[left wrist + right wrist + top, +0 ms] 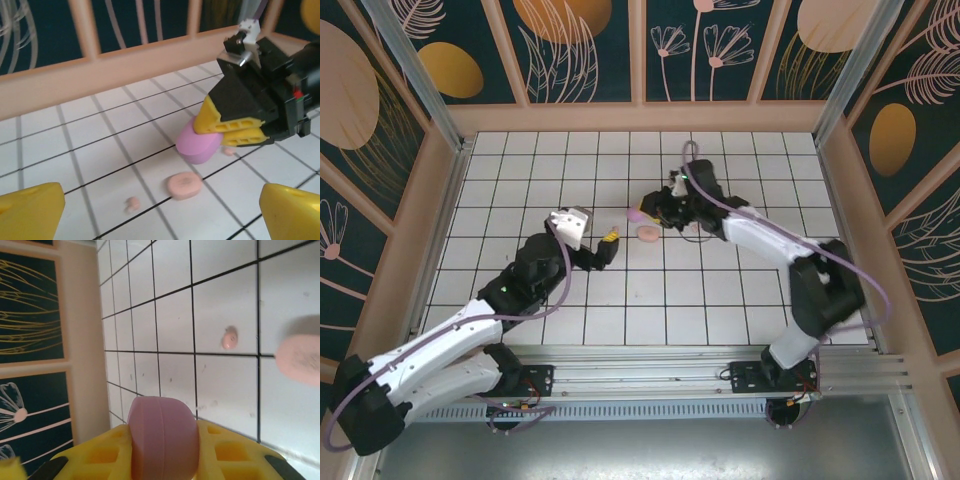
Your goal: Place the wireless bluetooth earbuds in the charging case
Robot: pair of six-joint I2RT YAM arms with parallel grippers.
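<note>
Two pink buds loose on desk, outside any case. First earbud just beside pink case, on side toward left pincer. Second earbud on desk beneath wrist of right arm. Pink case flat, mid-desk. Right pincer clamped on lilac case, case held edgewise; lower end well above desk, not touching it. Left pincer spread wide, holding nothing, near-left of pink case.
</note>
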